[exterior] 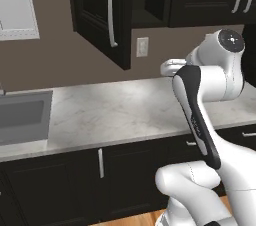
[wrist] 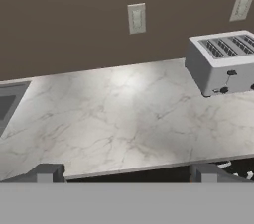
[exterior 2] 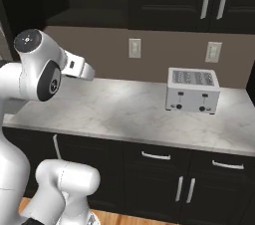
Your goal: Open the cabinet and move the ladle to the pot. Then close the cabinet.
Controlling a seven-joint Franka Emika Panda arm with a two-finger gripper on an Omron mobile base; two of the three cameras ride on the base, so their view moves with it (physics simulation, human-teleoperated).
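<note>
The gripper [wrist: 126, 172] stood with its jaws spread wide and held nothing; its two fingertips [wrist: 47, 172] rose far apart at the foot of the hand view, over the front edge of the marble counter [wrist: 114, 114]. Beyond them lay bare countertop, a white toaster [wrist: 223, 62] to one side against the brown wall, and a wall outlet [wrist: 136, 18] above.

In the left base view the cabinet [exterior: 102, 12] hung up and to the left of the arm, its door swung outward, the long silver bar handle [exterior: 112, 15] facing the room. Neither ladle nor pot could be made out; the cabinet's interior was too dark to read.

The step in hand appeared to be reaching into the cabinet for the ladle. Done well, the hand should rise clear of the door's edge, enter squarely, and keep the jaws wide until they straddle the thin handle.
</note>
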